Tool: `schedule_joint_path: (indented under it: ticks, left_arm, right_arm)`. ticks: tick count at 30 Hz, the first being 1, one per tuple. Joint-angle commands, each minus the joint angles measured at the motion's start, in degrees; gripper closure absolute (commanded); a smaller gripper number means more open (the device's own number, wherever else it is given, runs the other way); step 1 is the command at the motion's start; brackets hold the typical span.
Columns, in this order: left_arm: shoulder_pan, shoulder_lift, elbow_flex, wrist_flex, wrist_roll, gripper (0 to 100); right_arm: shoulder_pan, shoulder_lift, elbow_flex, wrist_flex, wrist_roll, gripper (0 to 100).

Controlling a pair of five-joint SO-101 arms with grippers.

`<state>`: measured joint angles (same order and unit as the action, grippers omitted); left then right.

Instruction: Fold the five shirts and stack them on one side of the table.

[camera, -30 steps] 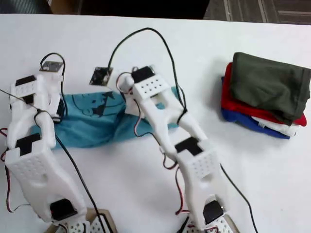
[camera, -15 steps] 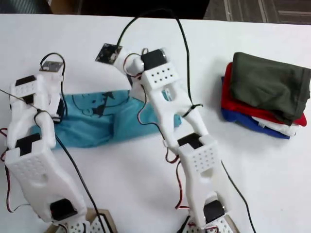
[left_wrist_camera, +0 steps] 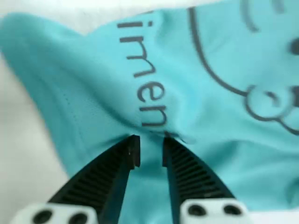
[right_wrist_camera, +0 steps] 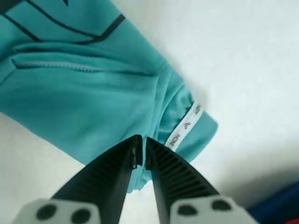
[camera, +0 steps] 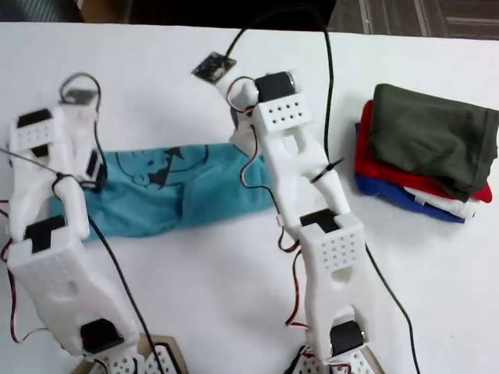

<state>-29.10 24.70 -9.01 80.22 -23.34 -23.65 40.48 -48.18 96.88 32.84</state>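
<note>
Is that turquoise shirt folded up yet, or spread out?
Partly folded. The teal shirt lies as a long, narrow, doubled strip on the table, not a compact bundle like the stacked shirts at the side.

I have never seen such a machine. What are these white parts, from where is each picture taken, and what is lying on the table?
These are two small robot arms, the left arm and the right arm, side by side at a white table. The high view comes from a fixed camera looking down; the other two come from a camera on each arm's wrist. On the table lie a teal shirt, partly folded, and a stack of folded shirts. The left end effector is over the teal shirt near its print; the right end effector is over its other end.
</note>
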Motion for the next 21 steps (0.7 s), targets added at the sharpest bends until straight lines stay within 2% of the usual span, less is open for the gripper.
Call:
schedule_joint_path:
  ticks: [1, 8, 15, 21]
  left_arm:
    - [-2.90, -8.00, -5.05, 2.90, -0.26, 85]
    - [-8.62, -5.36, -5.76, 0.00, -3.08, 75]
    - [-11.16, 5.36, -11.38, -2.73, -3.52, 75]
    - [-11.16, 16.00, -21.14, -0.18, -3.60, 75]
  right_arm:
    - [0.31, -4.26, 2.90, -1.19, -0.44, 97.1]
    - [0.40, -9.27, 10.46, -4.62, -0.44, 96.9]
    - [0.48, -17.63, 28.66, -13.58, -0.09, 83.6]
    - [0.48, -29.76, 46.59, -19.65, 1.05, 85.4]
